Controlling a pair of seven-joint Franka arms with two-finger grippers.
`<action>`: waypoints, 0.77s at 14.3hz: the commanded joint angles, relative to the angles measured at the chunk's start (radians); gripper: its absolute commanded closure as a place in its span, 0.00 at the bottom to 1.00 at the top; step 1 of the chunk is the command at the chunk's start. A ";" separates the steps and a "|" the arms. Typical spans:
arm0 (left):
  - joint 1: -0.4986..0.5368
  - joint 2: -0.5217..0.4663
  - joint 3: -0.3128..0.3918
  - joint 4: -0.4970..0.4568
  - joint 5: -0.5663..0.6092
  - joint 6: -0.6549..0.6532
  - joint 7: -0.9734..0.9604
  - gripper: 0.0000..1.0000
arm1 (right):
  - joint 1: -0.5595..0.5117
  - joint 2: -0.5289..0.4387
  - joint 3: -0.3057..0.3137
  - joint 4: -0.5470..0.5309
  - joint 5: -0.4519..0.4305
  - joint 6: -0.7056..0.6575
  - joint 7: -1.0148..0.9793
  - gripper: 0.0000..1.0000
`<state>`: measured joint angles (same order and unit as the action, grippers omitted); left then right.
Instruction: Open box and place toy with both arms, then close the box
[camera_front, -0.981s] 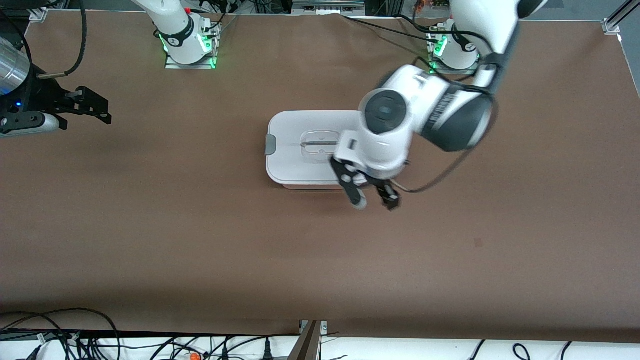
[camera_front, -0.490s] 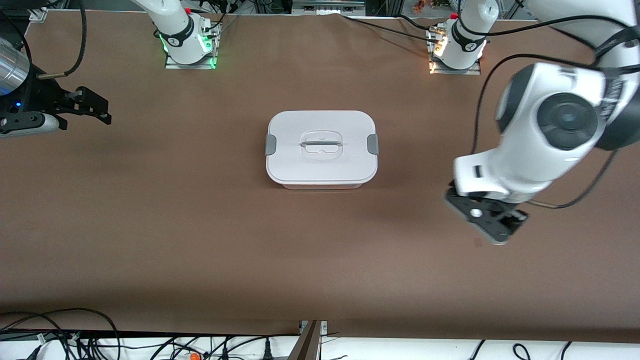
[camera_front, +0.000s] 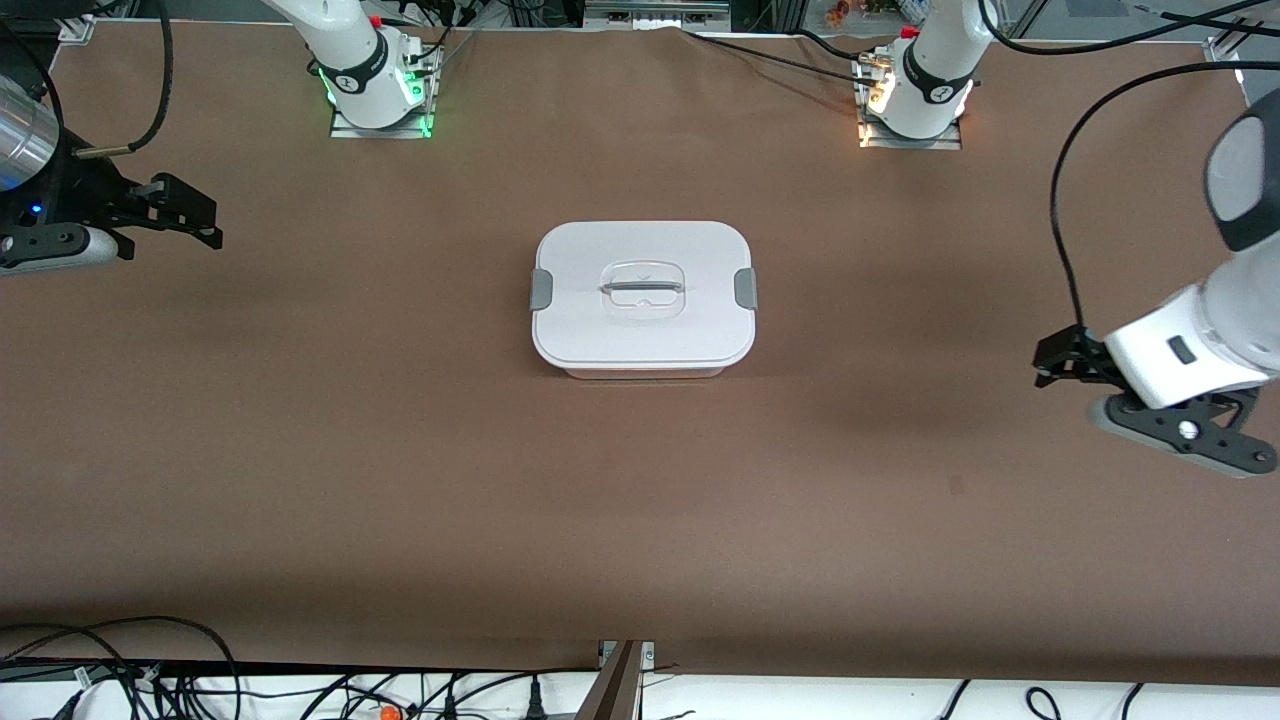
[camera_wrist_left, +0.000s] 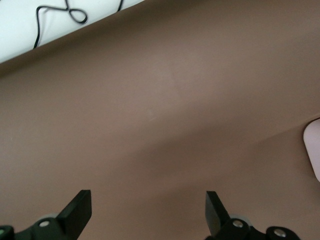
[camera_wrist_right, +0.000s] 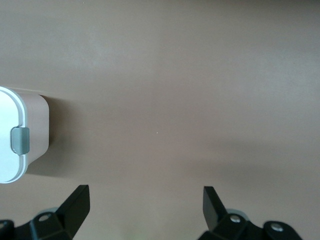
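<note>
The box (camera_front: 600, 340) stands at the middle of the brown table with its white lid on, and both grey clips (camera_front: 541, 289) lie against its ends. It also shows in the right wrist view (camera_wrist_right: 20, 140) and as a pale corner in the left wrist view (camera_wrist_left: 314, 150). The toy is out of view. My left gripper (camera_front: 1060, 362) hangs open and empty over the table at the left arm's end, well apart from the box; its open jaws show in the left wrist view (camera_wrist_left: 146, 205). My right gripper (camera_front: 205, 222) is open and empty at the right arm's end (camera_wrist_right: 145, 197).
The two arm bases (camera_front: 375, 95) stand along the table edge farthest from the front camera. Cables (camera_front: 150, 670) lie off the table edge nearest that camera. A small dark mark (camera_front: 957, 486) is on the table cover near the left gripper.
My left arm has swung away from over the box toward its own end of the table, uncovering the closed lid. The right arm and the box have not moved.
</note>
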<state>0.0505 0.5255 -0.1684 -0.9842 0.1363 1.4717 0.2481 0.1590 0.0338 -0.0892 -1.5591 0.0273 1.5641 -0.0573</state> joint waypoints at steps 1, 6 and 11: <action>0.087 -0.013 -0.008 -0.007 -0.026 -0.016 -0.010 0.00 | -0.004 0.005 0.002 0.014 -0.010 -0.002 -0.003 0.00; 0.111 -0.059 0.000 -0.039 -0.066 -0.022 -0.018 0.00 | -0.003 0.005 0.003 0.014 -0.009 -0.002 -0.001 0.00; 0.062 -0.326 0.082 -0.423 -0.138 0.076 -0.082 0.00 | -0.003 0.005 0.003 0.016 -0.006 0.001 -0.001 0.00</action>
<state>0.1395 0.3745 -0.1418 -1.1574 0.0448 1.4658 0.2038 0.1591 0.0338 -0.0892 -1.5589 0.0273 1.5645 -0.0573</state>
